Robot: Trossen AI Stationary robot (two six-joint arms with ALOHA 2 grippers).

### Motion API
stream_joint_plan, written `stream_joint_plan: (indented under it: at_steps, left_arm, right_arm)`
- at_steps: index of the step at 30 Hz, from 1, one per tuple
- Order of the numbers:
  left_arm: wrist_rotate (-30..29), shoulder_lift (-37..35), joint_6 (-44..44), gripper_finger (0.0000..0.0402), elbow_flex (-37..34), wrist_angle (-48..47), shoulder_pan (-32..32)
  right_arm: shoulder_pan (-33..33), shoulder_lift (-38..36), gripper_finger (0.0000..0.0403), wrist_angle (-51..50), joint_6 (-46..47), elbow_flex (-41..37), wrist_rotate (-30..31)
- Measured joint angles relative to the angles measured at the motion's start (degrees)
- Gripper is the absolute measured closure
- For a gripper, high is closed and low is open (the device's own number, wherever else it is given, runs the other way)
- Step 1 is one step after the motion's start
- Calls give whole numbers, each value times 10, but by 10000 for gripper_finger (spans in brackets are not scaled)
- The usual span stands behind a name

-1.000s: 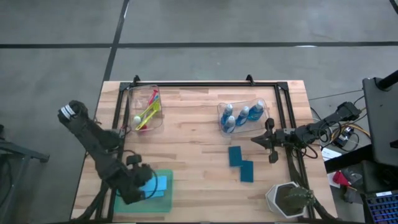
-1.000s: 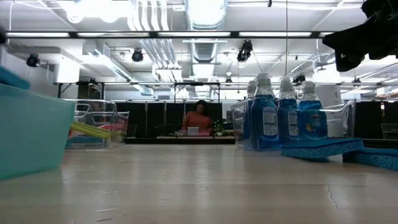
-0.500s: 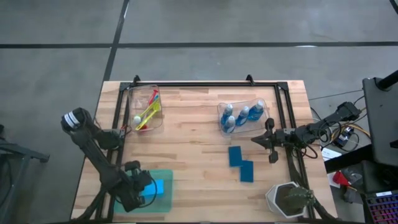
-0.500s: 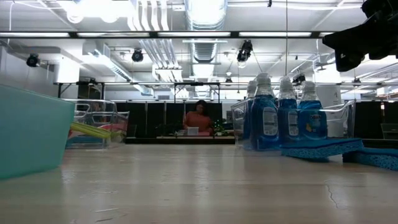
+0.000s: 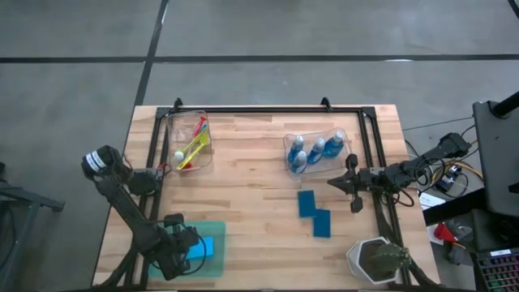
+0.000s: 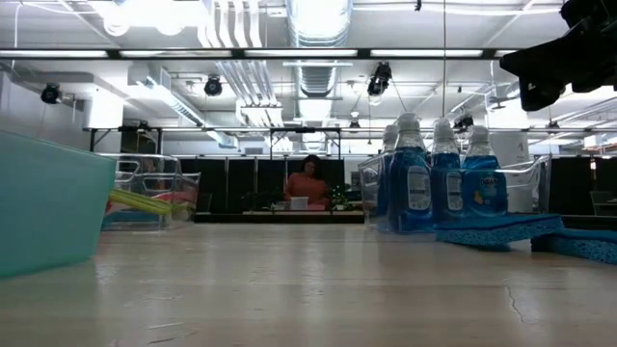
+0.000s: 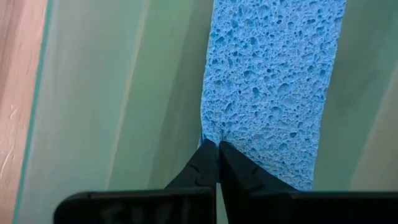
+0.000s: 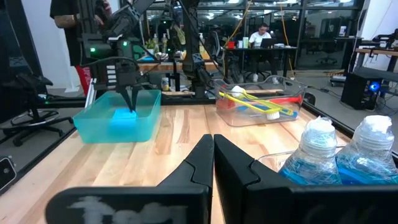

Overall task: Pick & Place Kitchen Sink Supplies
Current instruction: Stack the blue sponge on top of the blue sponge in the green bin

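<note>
So we've got the left gripper [image 7: 217,144] down inside the green tray [image 5: 212,268] at the near left corner of the counter [image 5: 251,186], jaws pinched together on the edge of a blue sponge [image 7: 270,81] that's lying flat on the tray floor. Looks to us like the drop-off step: sponge is down, it just needs letting go. Best way to do it, we reckon, is to part the jaws fully first, then lift straight up so the sponge doesn't get dragged or flipped against the tray wall.

The sponge itself is bright blue, flat and full of open pores, so it should squash easily and might cling to the fingertips a bit.

Right gripper [image 5: 353,185] is parked over the right side of the counter, jaws together, holding nothing. Two more sponges [image 5: 314,213] lie flat just near it, touching each other, with the blue bottles [image 5: 315,151] in their clear bin [image 5: 285,144] behind.
</note>
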Motion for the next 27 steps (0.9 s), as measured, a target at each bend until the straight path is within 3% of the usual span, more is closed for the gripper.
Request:
stream_joint_plan:
  at_steps: [16,24,27]
  left_arm:
    - [15,1,16,311,2,-5,0]
    - [14,-23,15,310,17,-24,10]
    - [-18,-40,15,313,18,-23,15]
  right_arm:
    - [0,0,394,0,0,0,0]
    - [0,0,394,0,1,0,0]
    - [0,0,394,0,0,0,0]
